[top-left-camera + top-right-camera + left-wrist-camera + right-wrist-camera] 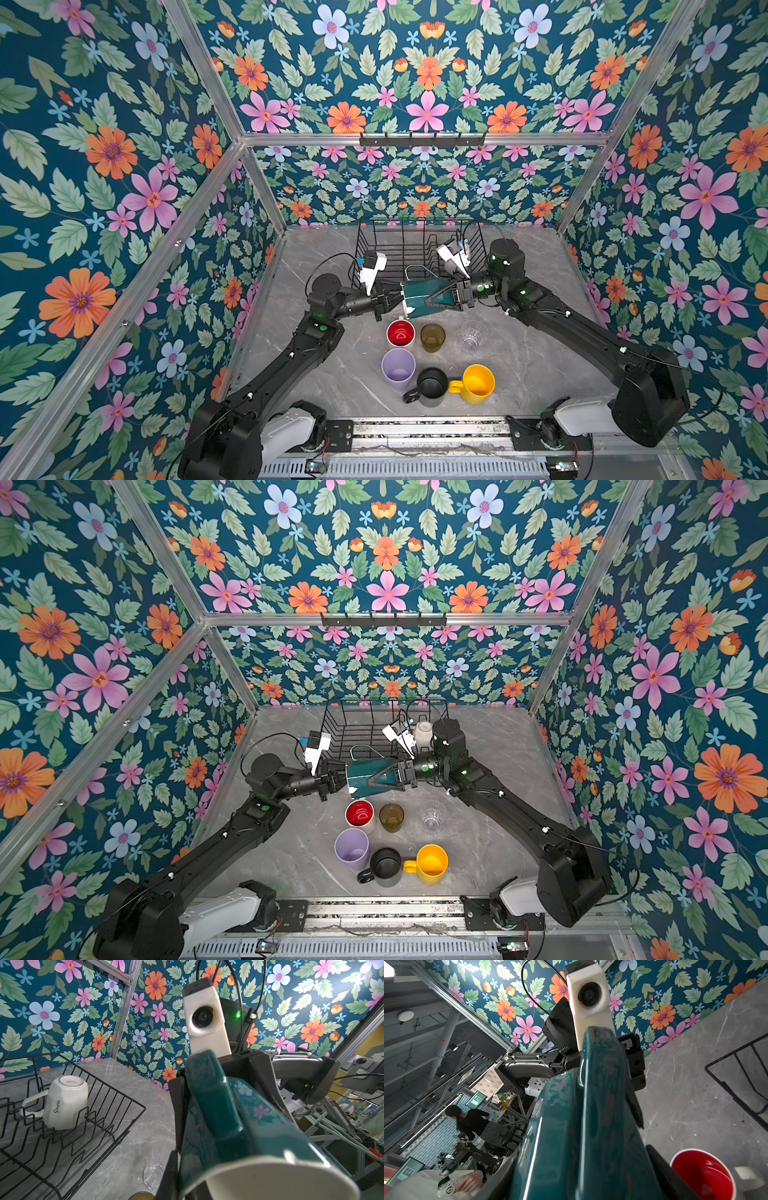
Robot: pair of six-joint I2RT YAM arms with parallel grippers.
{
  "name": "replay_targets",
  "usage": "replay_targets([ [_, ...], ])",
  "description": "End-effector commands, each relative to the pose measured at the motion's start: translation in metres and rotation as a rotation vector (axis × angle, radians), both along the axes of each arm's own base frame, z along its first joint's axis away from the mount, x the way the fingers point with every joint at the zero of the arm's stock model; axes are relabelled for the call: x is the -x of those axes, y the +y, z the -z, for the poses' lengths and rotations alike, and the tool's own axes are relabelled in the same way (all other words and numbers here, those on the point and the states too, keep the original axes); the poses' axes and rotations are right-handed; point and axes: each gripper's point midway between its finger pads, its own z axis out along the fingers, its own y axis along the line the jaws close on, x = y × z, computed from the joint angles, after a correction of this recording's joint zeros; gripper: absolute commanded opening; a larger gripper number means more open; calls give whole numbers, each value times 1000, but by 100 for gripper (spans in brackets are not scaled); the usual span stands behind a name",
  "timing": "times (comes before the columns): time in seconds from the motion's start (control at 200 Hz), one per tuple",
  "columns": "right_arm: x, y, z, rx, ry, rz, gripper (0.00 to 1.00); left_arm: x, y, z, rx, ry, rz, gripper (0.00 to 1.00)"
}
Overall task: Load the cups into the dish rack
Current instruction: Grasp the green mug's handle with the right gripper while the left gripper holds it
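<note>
Left end effector is clenched on the rim wall of the dark-green mug. The right end effector straddles the mug's base end with a finger on either side of the body; whether those fingers are pressing it yet I cannot tell.

On the table, the dish rack stands at the far side. It holds one tall cream mug, upside down and leaning among the prongs.

The green mug hangs on its side between the two arms, above the table and just in front of the rack. Its cream mouth faces the left arm and its handle is turned towards the rack.

It looks like glazed ceramic, so I judge it stiff, fairly heavy and slick. It would likely chip if knocked on the wire. A hold across the body near the base should be steadier than a pinch on the rim.

Six cups wait upright nearer the front:
- the lilac tumbler
- the yellow mug
- the black mug
- the red-lined white mug
- the amber glass
- the clear glass
</note>
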Motion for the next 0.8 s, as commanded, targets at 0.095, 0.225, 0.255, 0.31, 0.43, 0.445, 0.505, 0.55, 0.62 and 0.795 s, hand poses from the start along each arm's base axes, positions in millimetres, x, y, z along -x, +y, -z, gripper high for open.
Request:
replay_targets([
  [0.095,-10,3,2,6,-10,43,52,1,-1,-19,45,-48,12,0],
  [0.225,-10,4,2,7,-8,42,38,1,-2,-18,44,-45,17,0],
  [0.255,-10,4,1,6,-8,40,32,1,-1,-19,45,-45,15,0],
  [0.31,-10,4,1,6,-8,37,16,1,-2,-19,45,-43,14,0],
  [0.43,-10,4,0,6,-10,46,0,-1,-1,-18,43,-34,9,0],
  [0.445,-10,4,0,7,-11,49,0,-1,-1,-17,42,-31,8,0],
  [0.505,-11,3,-2,8,-11,62,0,-2,-1,-17,40,-27,3,0],
  [0.55,-12,3,-4,11,-11,74,0,-3,-1,-17,40,-25,0,4],
  [0.62,-15,1,-6,11,-13,94,0,-4,-1,-16,39,-21,-8,10],
  [0.795,-17,-2,-14,5,-30,126,0,-7,0,-15,30,-10,-24,36],
])
